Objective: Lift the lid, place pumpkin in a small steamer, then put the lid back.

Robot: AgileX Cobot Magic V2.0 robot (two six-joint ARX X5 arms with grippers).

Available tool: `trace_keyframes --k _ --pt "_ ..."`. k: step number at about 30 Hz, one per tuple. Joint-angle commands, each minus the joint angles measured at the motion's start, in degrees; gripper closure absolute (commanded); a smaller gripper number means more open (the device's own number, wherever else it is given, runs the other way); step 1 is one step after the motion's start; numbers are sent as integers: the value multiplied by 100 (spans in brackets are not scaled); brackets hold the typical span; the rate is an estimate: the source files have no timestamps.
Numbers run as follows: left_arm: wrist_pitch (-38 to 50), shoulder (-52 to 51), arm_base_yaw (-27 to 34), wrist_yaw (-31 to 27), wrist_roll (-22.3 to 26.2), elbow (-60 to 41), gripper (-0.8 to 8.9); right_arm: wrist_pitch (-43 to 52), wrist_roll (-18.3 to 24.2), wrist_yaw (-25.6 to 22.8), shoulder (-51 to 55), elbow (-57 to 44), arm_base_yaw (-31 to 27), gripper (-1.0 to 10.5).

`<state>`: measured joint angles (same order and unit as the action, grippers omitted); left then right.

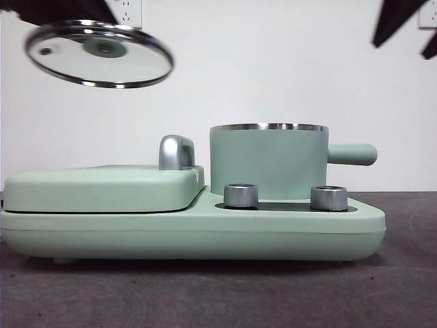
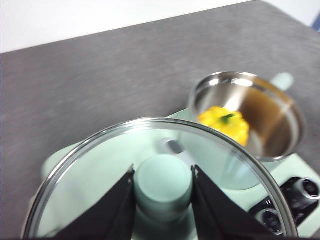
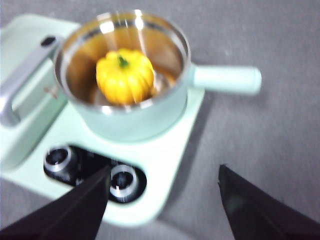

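Observation:
The glass lid (image 1: 100,54) hangs tilted high at the front view's upper left, over the flat cover. My left gripper (image 2: 163,181) is shut on the lid's mint-green knob (image 2: 163,186); the steel rim (image 2: 100,137) rings it. The small steamer (image 1: 269,161) stands uncovered on the appliance's right half, handle (image 1: 352,154) pointing right. The yellow pumpkin (image 3: 124,75) with a green stem sits inside the steamer (image 3: 125,120), also seen in the left wrist view as the pumpkin (image 2: 226,124). My right gripper (image 3: 163,187) is open above the appliance's front right corner, holding nothing.
A wide mint-green hinged cover (image 1: 102,188) with a chrome handle (image 1: 175,152) fills the appliance's left half. Two steel dials (image 1: 241,195) (image 1: 328,198) sit in front of the steamer. Dark grey tabletop (image 1: 396,273) surrounds the base.

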<state>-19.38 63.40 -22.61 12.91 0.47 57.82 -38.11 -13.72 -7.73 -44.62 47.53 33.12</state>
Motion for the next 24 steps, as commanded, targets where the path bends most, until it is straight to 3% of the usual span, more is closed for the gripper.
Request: trace_keyframes --k 1,13,24 --pt "509 190 -177 238 52 83 804 -374 -271 -15 151 37 50 617" --pt "2153 1296 -1005 13 385 85 804 -1250 -839 13 892 37 50 617" --pt "3359 2240 -1292 17 490 184 804 -1926 -839 -269 1191 37 50 617"
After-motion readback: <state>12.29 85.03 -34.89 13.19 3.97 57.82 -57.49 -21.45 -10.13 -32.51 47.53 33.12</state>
